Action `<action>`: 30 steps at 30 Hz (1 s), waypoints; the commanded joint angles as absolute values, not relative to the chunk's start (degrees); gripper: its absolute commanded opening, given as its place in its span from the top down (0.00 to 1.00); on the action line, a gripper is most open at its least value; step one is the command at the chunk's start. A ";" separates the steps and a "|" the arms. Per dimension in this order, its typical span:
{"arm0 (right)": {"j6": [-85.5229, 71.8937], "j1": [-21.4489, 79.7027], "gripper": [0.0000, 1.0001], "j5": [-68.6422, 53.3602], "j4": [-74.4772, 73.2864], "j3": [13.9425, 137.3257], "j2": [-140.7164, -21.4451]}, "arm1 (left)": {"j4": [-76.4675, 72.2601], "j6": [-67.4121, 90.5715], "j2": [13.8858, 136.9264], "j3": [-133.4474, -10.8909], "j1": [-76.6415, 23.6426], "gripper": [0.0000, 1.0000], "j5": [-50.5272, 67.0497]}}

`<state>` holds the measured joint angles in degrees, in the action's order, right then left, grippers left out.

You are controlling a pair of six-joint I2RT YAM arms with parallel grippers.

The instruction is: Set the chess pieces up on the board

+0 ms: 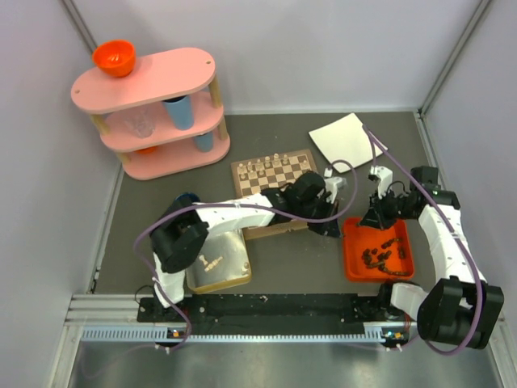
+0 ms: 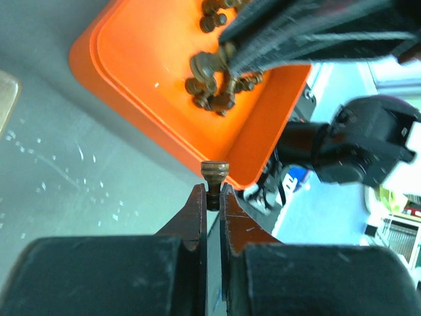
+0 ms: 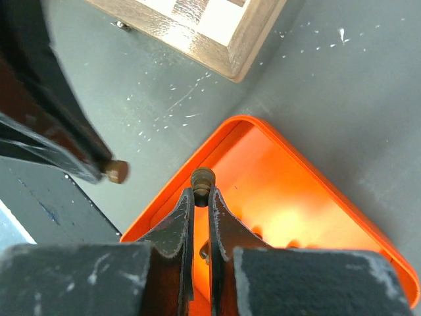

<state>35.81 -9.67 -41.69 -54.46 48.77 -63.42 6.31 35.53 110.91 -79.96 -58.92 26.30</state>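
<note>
Fingers (image 2: 195, 220) of the left gripper (image 2: 212, 192): nearly closed, pinching a dark pawn (image 2: 214, 176) by its stem, head up, over the grey table (image 2: 59, 178) just outside the orange tray (image 2: 131, 112).
Right gripper (image 3: 200, 195): fingers equally narrow, clamped on a dark piece (image 3: 202, 179) above the tray's corner nearest the board.
Silver tin (image 1: 230, 275): front left, a few pale pieces (image 1: 212, 263) lying inside.
Tray contents: loose dark chessmen (image 1: 384, 250), heaped (types too small to tell).
Chessboard (image 1: 275, 179): mid-table, left of the tray, partly under the left arm; pale chessmen (image 1: 266, 166) stand on its far rows.
White sheet (image 1: 346, 137): beyond the board, right.
Pink shelf (image 1: 153, 109): far left, orange bowl (image 1: 113, 56) on top.
</note>
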 commanded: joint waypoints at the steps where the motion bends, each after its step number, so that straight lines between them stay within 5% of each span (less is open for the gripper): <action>1: 38.05 -10.19 1.00 -46.14 -53.53 48.95 -62.05 | 11.86 29.71 101.79 -77.79 -56.61 1.00 30.67; 15: 38.41 -0.36 1.00 -39.40 -52.56 58.17 -69.07 | 21.17 16.09 76.13 -61.09 -46.15 1.00 30.42; 30: 32.78 25.30 1.00 -23.04 -50.10 81.38 -93.40 | 32.70 0.44 45.63 -53.97 -33.40 0.99 4.43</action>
<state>34.46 21.50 -27.92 -51.03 75.35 -88.92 31.35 7.01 50.57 -56.47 -33.89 14.09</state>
